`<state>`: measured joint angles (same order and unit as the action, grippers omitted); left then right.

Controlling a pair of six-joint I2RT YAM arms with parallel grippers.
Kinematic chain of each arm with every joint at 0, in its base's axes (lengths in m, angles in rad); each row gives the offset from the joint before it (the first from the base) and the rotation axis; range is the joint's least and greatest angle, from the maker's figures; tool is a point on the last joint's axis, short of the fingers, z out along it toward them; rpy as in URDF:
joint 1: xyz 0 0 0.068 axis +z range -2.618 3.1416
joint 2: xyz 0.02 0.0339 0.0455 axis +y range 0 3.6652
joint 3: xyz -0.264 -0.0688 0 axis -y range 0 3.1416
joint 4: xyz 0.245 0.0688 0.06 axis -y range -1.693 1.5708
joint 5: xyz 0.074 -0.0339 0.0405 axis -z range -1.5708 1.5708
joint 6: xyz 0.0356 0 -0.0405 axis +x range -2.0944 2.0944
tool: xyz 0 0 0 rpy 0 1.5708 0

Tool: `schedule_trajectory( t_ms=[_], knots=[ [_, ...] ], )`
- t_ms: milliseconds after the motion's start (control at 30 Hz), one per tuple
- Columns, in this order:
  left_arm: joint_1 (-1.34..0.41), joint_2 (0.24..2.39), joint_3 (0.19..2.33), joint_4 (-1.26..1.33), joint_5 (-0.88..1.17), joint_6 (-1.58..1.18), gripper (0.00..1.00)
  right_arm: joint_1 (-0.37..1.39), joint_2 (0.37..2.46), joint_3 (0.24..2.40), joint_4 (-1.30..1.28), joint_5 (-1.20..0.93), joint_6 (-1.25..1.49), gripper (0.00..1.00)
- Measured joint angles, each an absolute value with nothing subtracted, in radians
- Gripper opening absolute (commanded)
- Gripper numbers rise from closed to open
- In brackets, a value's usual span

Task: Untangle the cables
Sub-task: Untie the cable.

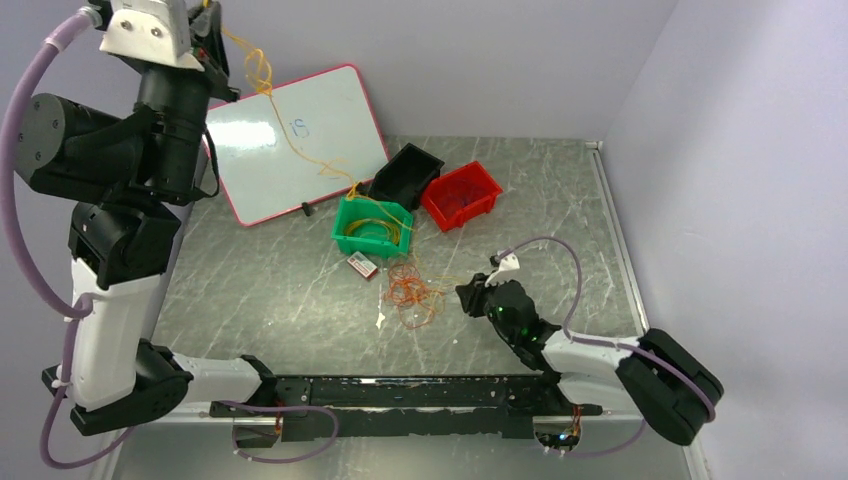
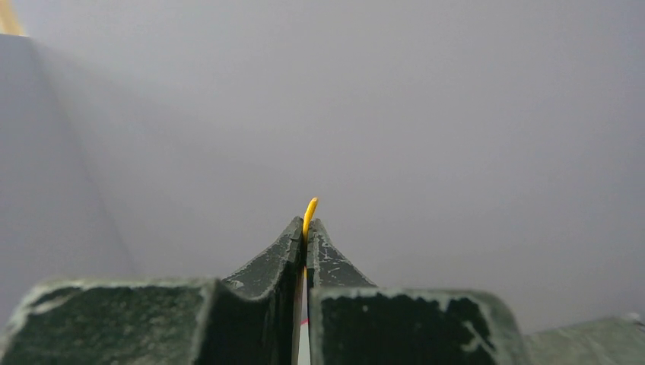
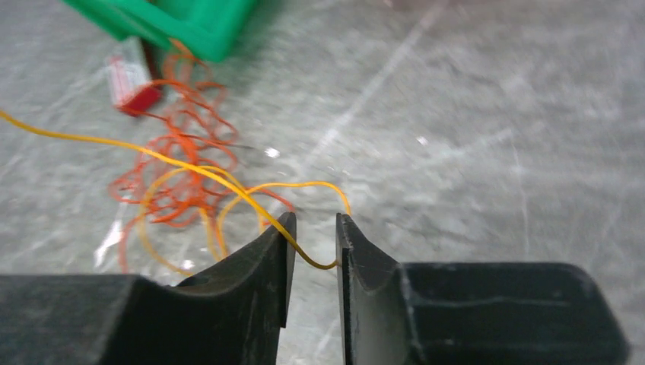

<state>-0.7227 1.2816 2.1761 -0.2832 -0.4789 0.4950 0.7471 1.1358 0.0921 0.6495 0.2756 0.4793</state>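
Grey scratched tabletop (image 1: 280,300), lilac walls (image 1: 500,60)

Soft even light, glare on whiteboard (image 1: 300,150), blurred wrist backgrounds

From above, the left gripper (image 1: 208,25) is partly cut off by the top edge, and the strands of the cables (image 1: 412,290) are too fine to trace. The blue writing on the whiteboard (image 1: 300,170) is unreadable. From the left wrist the yellow cable (image 2: 309,207) shows only a tip, the rest hidden between the fingers (image 2: 266,266). From the right wrist the green bin (image 3: 198,26) is cut by the top edge and a red-and-white object (image 3: 133,80) is blurred.
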Motion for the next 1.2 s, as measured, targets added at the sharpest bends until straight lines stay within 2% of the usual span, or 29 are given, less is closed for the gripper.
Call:
schedule_trajectory(
  t_ms=[267, 467, 667, 867, 1033, 1200],
  knots=[
    [-0.723, 1.264, 2.039, -0.285, -0.234, 0.295, 0.07, 0.747, 0.905, 0.100, 0.639, 0.078, 0.342, 0.42],
    [-0.723, 1.312, 2.033, -0.292, -0.109, 0.216, 0.07, 0.747, 0.687, 0.113, 0.582, -0.007, 0.249, 0.49],
    [-0.723, 1.339, 2.055, -0.301, -0.057, 0.189, 0.07, 0.747, 0.579, 0.216, 0.465, -0.070, 0.140, 0.55],
    [-0.723, 1.353, 2.069, -0.301, -0.034, 0.182, 0.07, 0.747, 0.572, 0.400, 0.193, -0.112, 0.116, 0.57],
    [-0.723, 1.377, 2.086, -0.299, -0.019, 0.180, 0.07, 0.747, 0.694, 0.590, -0.107, -0.166, 0.202, 0.60],
    [-0.723, 1.392, 2.086, -0.299, -0.005, 0.170, 0.07, 0.747, 0.752, 0.690, -0.394, -0.095, 0.335, 0.60]
  ],
)
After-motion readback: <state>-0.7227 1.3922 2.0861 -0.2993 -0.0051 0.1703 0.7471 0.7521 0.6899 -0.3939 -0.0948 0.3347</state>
